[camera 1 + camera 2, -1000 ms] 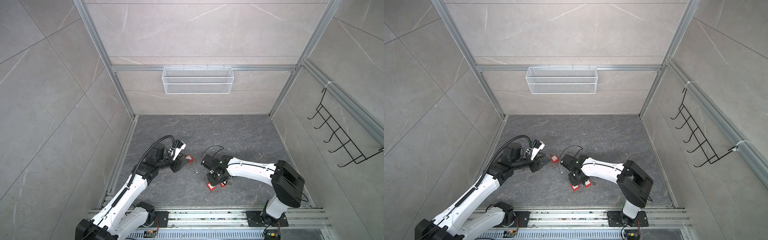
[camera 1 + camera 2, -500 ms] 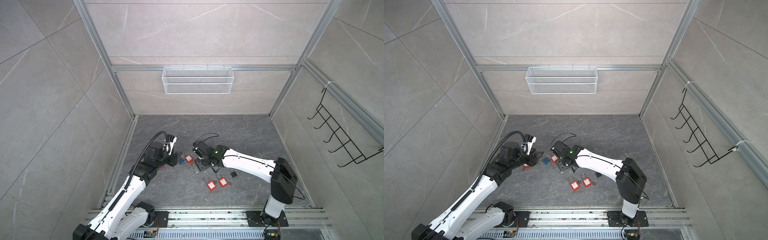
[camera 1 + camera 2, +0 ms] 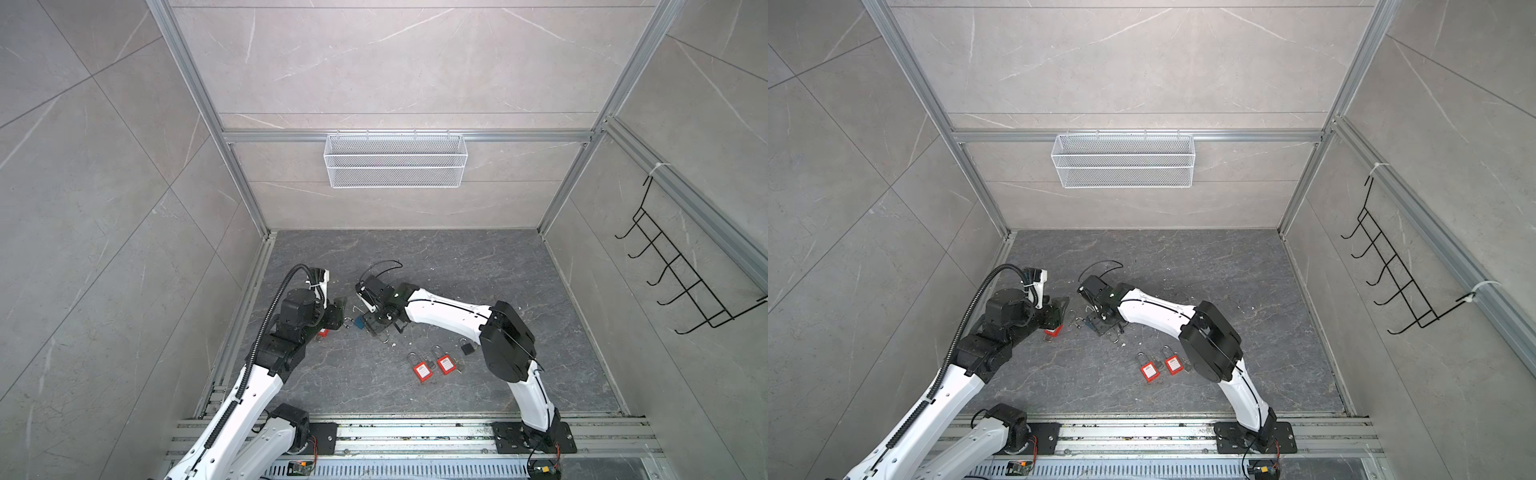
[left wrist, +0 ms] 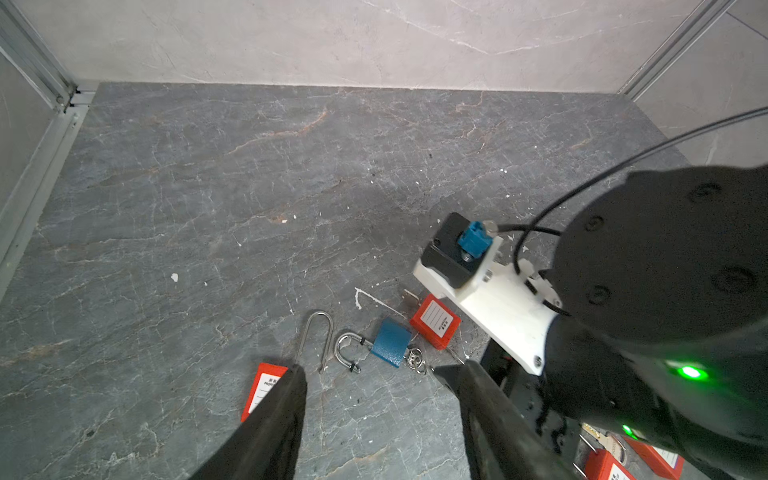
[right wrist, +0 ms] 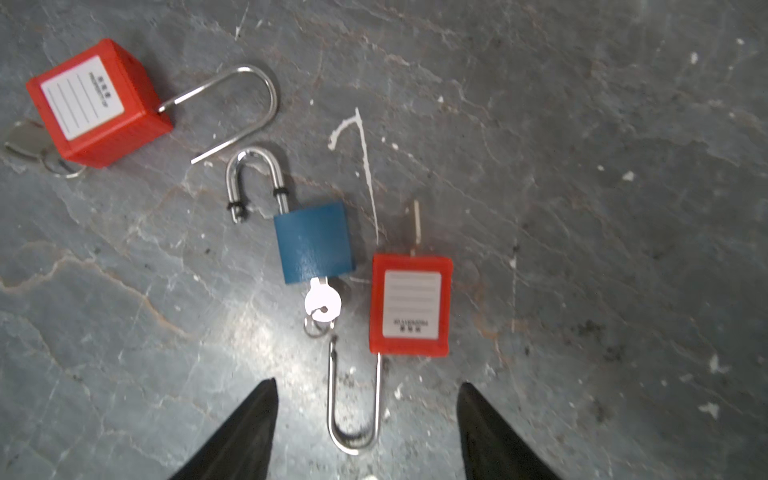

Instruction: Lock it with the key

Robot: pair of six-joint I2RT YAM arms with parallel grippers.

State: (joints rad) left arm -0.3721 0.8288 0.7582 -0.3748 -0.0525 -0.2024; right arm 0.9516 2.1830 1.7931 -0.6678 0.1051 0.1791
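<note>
The blue padlock (image 5: 313,243) lies flat on the grey worktop (image 5: 582,208), between two red padlocks (image 5: 97,104) (image 5: 409,305) and just ahead of both arms. I judge it to be the lock you are after.

Expect it to handle as a small, dense, rigid piece. Its painted faces look smooth, so it will likely slide on the stone if you push on it without bracing it. Take the body across its flat sides with one arm. With the other, pinch the key (image 5: 322,305) across the broad faces of its head. That head is thin and offers little to hold, and the key ring (image 5: 316,328) hanging from it may snag.

The body is a squarish blue block. Its short chrome shackle (image 5: 255,178) stands open, the free leg clear of the body. The silver key sits in the base.

Your left end effector (image 4: 374,370) is spread wide and empty. The right end effector (image 5: 368,385) is likewise spread and holds nothing.
</note>
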